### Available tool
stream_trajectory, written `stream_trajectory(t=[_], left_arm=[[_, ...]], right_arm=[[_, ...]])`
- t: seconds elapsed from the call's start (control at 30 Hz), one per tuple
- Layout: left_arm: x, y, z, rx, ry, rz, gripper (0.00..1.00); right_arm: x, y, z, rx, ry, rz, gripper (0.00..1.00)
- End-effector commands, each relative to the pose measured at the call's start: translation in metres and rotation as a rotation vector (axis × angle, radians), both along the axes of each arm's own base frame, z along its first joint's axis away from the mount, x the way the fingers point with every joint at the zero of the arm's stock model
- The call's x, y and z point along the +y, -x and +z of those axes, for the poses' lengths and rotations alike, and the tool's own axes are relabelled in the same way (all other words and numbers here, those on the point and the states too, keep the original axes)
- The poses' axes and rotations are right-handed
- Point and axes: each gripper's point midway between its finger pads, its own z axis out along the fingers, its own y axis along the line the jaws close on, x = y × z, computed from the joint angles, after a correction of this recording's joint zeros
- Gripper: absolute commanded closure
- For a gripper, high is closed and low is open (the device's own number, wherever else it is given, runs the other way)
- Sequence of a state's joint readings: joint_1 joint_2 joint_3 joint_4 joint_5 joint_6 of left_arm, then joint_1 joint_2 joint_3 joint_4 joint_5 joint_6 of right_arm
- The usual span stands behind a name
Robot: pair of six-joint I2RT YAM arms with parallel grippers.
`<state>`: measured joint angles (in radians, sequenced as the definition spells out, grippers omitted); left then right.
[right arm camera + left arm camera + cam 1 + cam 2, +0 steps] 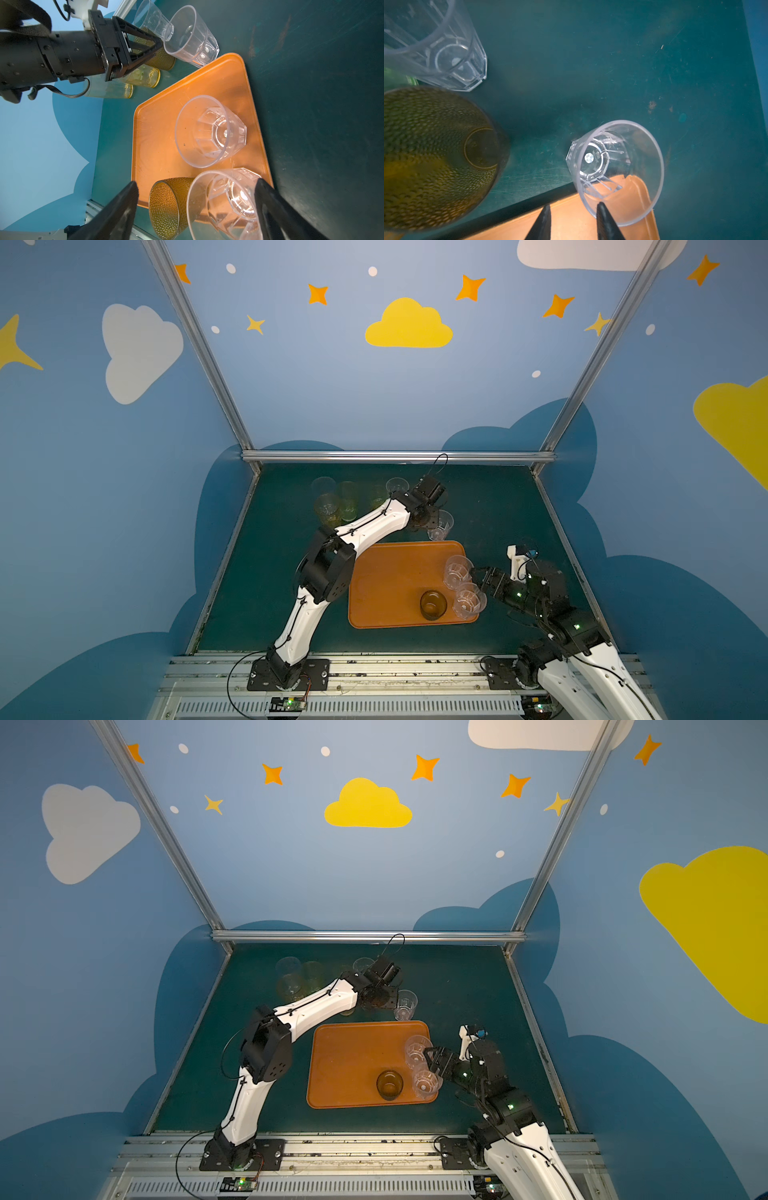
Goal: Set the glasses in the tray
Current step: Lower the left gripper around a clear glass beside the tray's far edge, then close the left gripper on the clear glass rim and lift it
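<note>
Beyond the far right corner of the tray (390, 572), the left tool (573, 205), partly closed on nothing, straddles the rim of a tall clear glass (618, 172) on the table (591, 62), judged light, rigid, slippery, best pinched there; arm extended, wrist pitched down; right tool (196, 181) gapes beside a short clear glass (226, 205).

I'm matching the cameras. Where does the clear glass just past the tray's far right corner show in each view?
In a top view: the clear glass stands just beyond the tray.
In a top view: same place.
Left wrist: right ahead of the left end effector, at.
Right wrist: beyond the tray, off its corner.
Shared landmark: the tray's rounded corner beside it.
</note>
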<state>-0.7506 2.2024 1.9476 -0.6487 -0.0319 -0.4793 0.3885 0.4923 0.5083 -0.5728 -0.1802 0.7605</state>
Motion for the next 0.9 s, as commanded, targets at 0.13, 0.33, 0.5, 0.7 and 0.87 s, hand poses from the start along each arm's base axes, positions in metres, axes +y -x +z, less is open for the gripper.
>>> stream_trajectory(t=[0.13,0.33,0.5,0.7,0.87], left_arm=[[0.002,-0.004,-0.013,0.018,-0.047,-0.017,0.68],[0.001,-0.007,-0.021,0.025,-0.073,-0.03,0.83],[0.001,-0.008,-0.024,0.026,-0.09,-0.036,0.9],[0.002,-0.008,-0.032,0.039,-0.117,-0.041,0.9],[0.001,-0.008,-0.033,0.029,-0.139,-0.045,0.87]], right_arm=[[-0.007,0.002,-0.008,0.018,0.021,-0.03,0.14],[-0.008,0.002,-0.009,0.02,0.019,-0.037,0.14],[-0.009,0.003,-0.01,0.021,0.021,-0.042,0.14],[-0.011,0.003,-0.012,0.022,0.025,-0.049,0.14],[-0.011,0.004,-0.011,0.022,0.025,-0.05,0.14]])
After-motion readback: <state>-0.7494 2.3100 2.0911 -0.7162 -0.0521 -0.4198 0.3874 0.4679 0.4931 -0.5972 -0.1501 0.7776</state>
